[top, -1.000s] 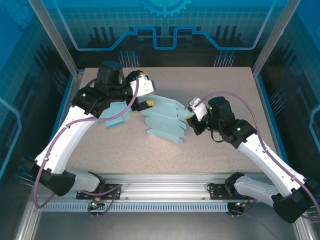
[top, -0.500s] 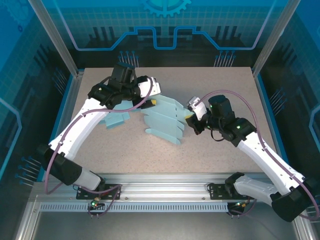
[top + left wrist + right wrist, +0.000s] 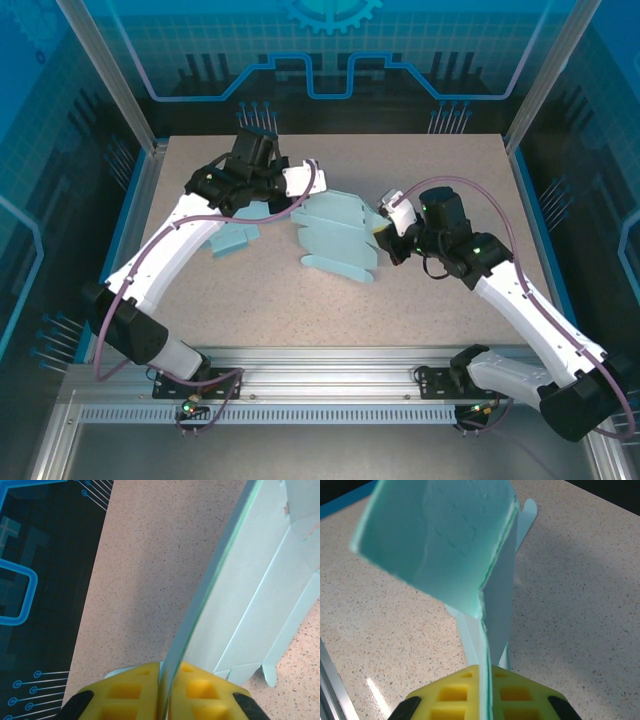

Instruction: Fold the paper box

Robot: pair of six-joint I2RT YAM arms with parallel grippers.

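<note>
1. Pinching the paper box (image 3: 338,235) from both sides: left tool (image 3: 299,203) clenched on its far-left edge, right tool (image 3: 383,230) clenched on its right edge.
2. Box at mid-bench (image 3: 430,300), pale blue, partly folded, tilted between the tools.
3. Left wrist view: yellow pads (image 3: 132,687) clamp a thin panel edge-on.
4. Separate pale-blue piece (image 3: 232,238) lies flat toward the bench's left edge.

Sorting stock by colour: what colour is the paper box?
Pale blue-green; the paper box shows best in the top external view.
</note>
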